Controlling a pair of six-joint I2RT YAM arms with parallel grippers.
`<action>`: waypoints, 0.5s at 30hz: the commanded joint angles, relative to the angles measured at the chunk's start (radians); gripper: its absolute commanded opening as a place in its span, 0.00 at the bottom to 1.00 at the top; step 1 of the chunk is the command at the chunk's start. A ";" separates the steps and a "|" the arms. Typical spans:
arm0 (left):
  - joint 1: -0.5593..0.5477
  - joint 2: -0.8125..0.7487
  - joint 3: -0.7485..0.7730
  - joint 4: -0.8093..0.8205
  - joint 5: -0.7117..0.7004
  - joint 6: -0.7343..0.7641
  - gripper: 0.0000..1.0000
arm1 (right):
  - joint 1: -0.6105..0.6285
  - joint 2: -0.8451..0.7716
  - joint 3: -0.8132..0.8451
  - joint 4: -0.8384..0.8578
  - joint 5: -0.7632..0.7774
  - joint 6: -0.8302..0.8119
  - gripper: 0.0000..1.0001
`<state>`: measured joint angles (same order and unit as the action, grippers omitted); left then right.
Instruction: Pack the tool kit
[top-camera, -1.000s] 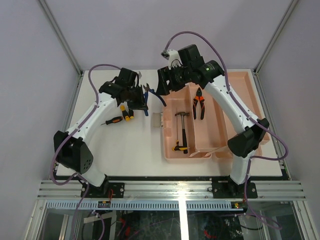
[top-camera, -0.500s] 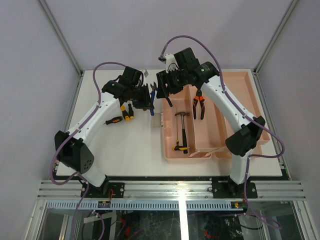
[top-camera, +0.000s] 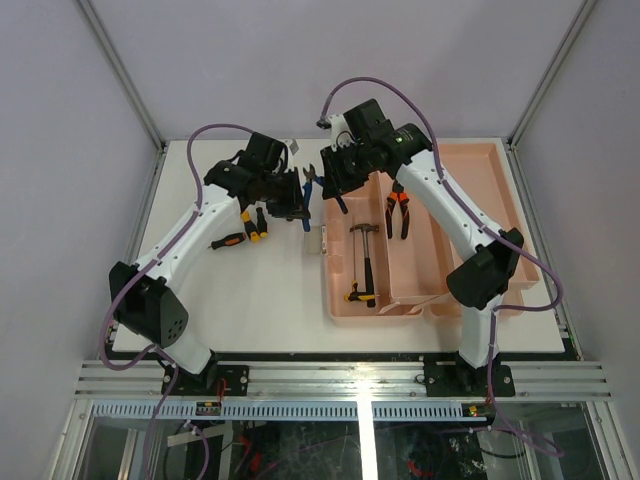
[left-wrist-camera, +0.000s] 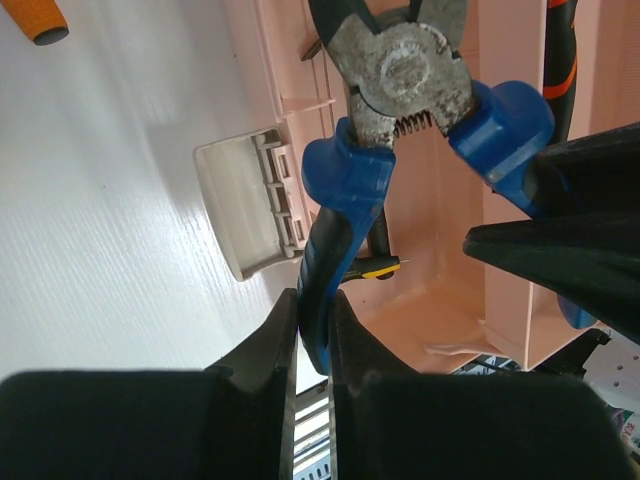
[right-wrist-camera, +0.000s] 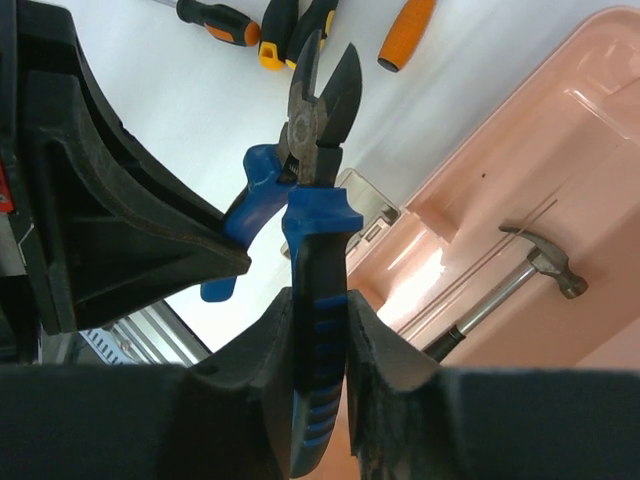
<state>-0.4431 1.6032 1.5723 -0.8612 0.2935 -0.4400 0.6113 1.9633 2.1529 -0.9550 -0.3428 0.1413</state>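
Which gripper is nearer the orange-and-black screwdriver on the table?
Left. The left gripper hangs right of the orange-and-black screwdriver; the right gripper is farther right.

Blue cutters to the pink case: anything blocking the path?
Nothing visible. The blue cutters hang by the left edge of the open pink case; the left gripper and right gripper each clamp a handle.

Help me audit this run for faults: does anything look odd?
One thing: both claws grip the same blue cutters in mid-air by the tool case, the left claw shut on one handle, the right claw on the other. It looks like a handover, not a fault. The hammer and orange pliers lie inside.
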 joint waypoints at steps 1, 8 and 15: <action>-0.007 -0.029 0.056 0.055 0.042 -0.002 0.00 | 0.007 -0.002 0.060 -0.017 0.033 -0.016 0.07; 0.010 -0.031 0.058 0.064 -0.016 -0.007 0.82 | 0.005 -0.015 0.100 -0.030 0.088 -0.026 0.00; 0.142 -0.015 0.061 0.059 -0.015 -0.017 0.96 | -0.062 -0.077 0.102 -0.084 0.159 -0.053 0.00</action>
<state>-0.3729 1.5993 1.6081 -0.8398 0.2890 -0.4557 0.5995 1.9644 2.2021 -1.0222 -0.2394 0.1200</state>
